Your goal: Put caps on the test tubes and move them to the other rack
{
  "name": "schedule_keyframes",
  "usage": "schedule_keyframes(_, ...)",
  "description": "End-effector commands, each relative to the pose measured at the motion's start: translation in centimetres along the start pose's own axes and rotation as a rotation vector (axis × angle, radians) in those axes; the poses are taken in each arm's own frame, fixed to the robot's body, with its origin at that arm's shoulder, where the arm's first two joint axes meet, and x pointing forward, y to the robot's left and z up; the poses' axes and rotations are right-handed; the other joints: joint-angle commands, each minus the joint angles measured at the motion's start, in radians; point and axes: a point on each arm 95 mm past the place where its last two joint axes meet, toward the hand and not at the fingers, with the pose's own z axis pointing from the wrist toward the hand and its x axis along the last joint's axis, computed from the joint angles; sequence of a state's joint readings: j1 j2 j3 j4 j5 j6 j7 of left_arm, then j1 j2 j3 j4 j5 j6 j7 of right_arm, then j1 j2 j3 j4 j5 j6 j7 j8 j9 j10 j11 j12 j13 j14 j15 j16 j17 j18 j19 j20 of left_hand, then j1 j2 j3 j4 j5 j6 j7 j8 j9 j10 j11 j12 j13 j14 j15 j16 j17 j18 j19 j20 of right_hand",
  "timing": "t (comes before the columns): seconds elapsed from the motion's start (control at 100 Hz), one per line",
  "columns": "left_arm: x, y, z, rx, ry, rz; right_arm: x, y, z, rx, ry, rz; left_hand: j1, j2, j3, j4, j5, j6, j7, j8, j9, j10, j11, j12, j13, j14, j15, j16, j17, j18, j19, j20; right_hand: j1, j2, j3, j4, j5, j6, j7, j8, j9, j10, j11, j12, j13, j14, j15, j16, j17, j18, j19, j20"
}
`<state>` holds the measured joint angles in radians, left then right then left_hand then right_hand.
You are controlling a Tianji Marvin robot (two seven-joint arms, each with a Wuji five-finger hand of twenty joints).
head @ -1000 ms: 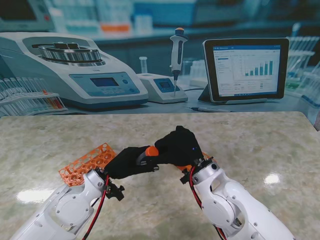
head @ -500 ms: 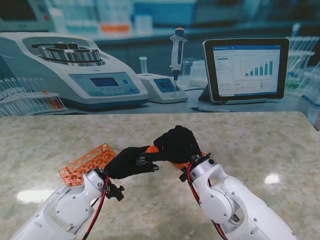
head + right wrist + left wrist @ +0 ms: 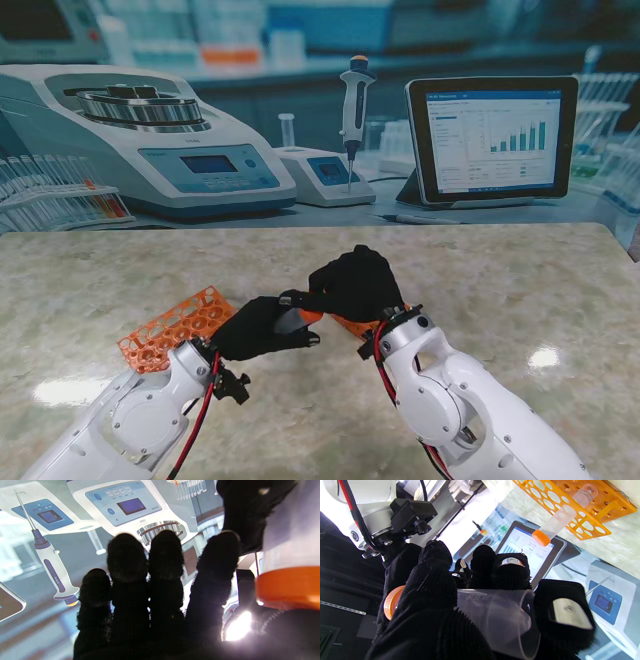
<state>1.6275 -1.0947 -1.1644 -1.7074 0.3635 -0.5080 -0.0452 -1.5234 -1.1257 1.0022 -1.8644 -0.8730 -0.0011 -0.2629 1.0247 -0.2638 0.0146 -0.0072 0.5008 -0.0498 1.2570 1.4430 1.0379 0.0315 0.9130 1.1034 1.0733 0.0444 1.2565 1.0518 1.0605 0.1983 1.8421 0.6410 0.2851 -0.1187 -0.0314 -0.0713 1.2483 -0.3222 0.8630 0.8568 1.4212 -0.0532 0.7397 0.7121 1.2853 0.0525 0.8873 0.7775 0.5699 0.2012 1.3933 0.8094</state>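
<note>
My left hand (image 3: 260, 328) is shut on a clear test tube (image 3: 500, 615) held sideways above the table, its open-looking base toward the left wrist camera. An orange cap (image 3: 389, 602) sits on the tube's other end. My right hand (image 3: 352, 283) covers that end, thumb and forefinger at the cap (image 3: 287, 587); only a sliver of the cap (image 3: 312, 316) shows from the stand. One orange rack (image 3: 170, 328) lies to the left of my hands. A second orange rack (image 3: 595, 505) holds a leaning capped tube (image 3: 555, 522).
Behind the marble table stands a backdrop picture of lab gear: centrifuge (image 3: 150, 140), pipette (image 3: 353, 100) and tablet (image 3: 490, 135). Part of the second rack (image 3: 356, 326) peeks out under my right hand. Both forearms rise from the near edge.
My right hand has shifted slightly left and opened a little over the cap, and less orange shows. The left hand has tilted a little with the tube.
</note>
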Motion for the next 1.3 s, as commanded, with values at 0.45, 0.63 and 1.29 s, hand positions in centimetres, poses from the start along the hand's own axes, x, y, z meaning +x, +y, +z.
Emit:
schedule_keyframes(0.45,0.6,0.0,0.2,0.004,0.017,0.001,0.3,1.0,-1.9,-0.145,0.035,-0.022,0.031,0.047,0.014,0.000,0.030,-0.065,0.027,0.029,0.012,-0.026,-0.006,-0.005,0.036,-0.009,0.047,0.021,0.024,-0.119,0.139,-0.014,0.150,-0.047,0.064,0.024,-0.322,0.086,-0.281,-0.079,-0.224,0.018,-0.282,-0.038,-0.173,-0.003,-0.196,0.018,-0.028,-0.022,-0.034,-0.001)
schedule_keyframes(0.63,0.6,0.0,0.2,0.004,0.015,0.001,0.7,1.4,-3.2,-0.177,0.083,-0.039,0.030,0.047,0.014,0.000,0.030,-0.065,0.027,0.029,0.012,-0.026,-0.006,-0.005,0.036,-0.009,0.048,0.021,0.024,-0.119,0.139,-0.014,0.072,-0.243,0.473,-0.015,-0.412,0.086,-0.335,-0.094,-0.309,0.015,-0.387,-0.120,-0.242,-0.001,-0.365,-0.039,0.025,-0.056,-0.078,-0.052)
schedule_keyframes(1.29,0.7,0.0,0.3,0.003,0.018,-0.001,2.0,0.3,-5.3,-0.155,0.221,-0.034,0.031,0.047,0.014,0.000,0.030,-0.065,0.027,0.029,0.011,-0.028,-0.006,-0.005,0.036,-0.009,0.048,0.020,0.024,-0.119,0.139,-0.014,0.167,-0.455,0.557,-0.023,-0.531,0.108,-0.431,-0.244,-0.377,0.020,-0.463,-0.229,-0.174,-0.010,-0.415,-0.070,0.137,-0.066,-0.133,-0.124)
